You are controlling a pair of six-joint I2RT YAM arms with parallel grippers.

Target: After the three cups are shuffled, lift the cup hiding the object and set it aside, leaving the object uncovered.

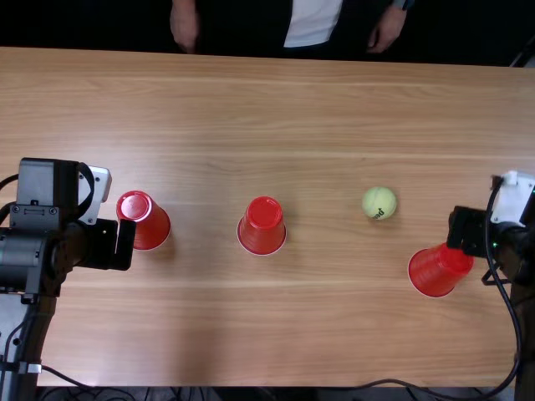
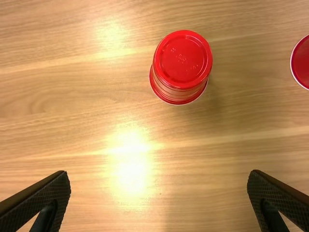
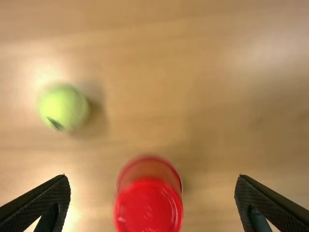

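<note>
A yellow-green tennis ball [image 1: 379, 202] lies uncovered on the table, right of the middle; it is also in the right wrist view as the ball [image 3: 63, 107]. Three red cups stand upside down. The left cup [image 1: 144, 220] is right beside my left gripper [image 1: 124, 240], which is open, and the cup [image 2: 181, 66] sits beyond its fingers. The middle cup [image 1: 262, 225] stands alone. The right cup [image 1: 438, 269] is near the front right, below and right of the ball. My right gripper [image 1: 460, 249] is open, and this cup [image 3: 148, 200] sits below its wide-spread fingers, untouched by them.
The rim of the middle cup [image 2: 301, 62] shows at the edge of the left wrist view. A person stands behind the table's far edge [image 1: 267, 55], hands off the table. Bare wood lies between the cups and along the far half.
</note>
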